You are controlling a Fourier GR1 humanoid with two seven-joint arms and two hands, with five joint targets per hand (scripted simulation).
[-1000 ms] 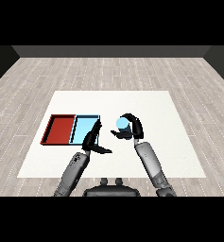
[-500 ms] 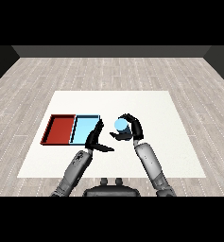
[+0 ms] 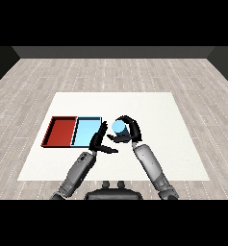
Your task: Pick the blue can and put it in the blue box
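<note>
The blue can [image 3: 119,127] is held above the table in my right hand [image 3: 129,132], whose fingers and thumb curl round it. It hangs just right of the light blue tray [image 3: 86,131], which lies flat beside the red tray [image 3: 60,131]. My left hand [image 3: 99,141] is open with straight fingers, raised at the light blue tray's right edge and just left of the can. I cannot tell whether it touches the can.
The white table [image 3: 158,115] stretches to the right and behind the trays. Both trays sit at the table's left half, the red one further left. Grey wooden floor surrounds the table.
My right hand has carried the blue can leftward, closer to the light blue tray. My left hand has risen and shifted right toward the can.
</note>
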